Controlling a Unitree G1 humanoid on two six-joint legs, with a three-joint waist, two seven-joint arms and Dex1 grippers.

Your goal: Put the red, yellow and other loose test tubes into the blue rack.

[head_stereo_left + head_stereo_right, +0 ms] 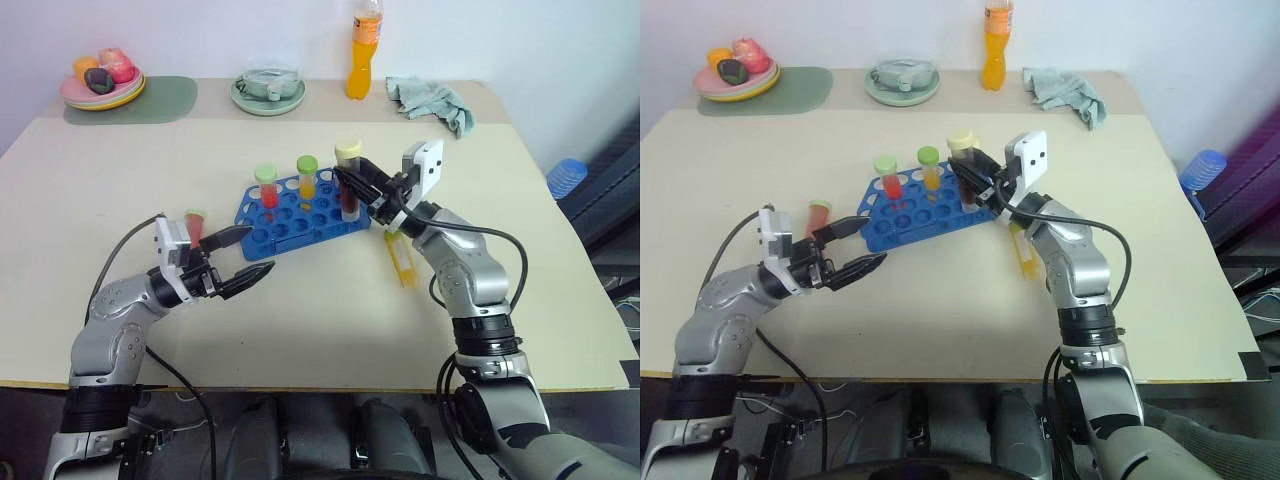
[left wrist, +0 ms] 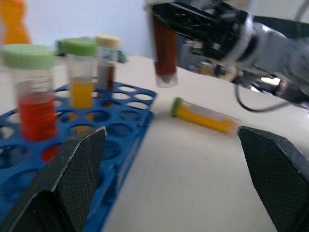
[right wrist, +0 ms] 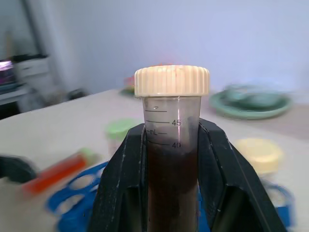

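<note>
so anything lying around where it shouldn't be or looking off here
Two tubes lie on their sides outside the blue rack: a yellow tube on the table right of it, and a red tube to its left, behind the open left claw. No spill shows. The right claw holds a brown tube upright over the rack.

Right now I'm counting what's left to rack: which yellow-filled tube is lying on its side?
The green-capped yellow tube lying on the beige table, right of the blue rack; the other yellow tube stands racked.
</note>
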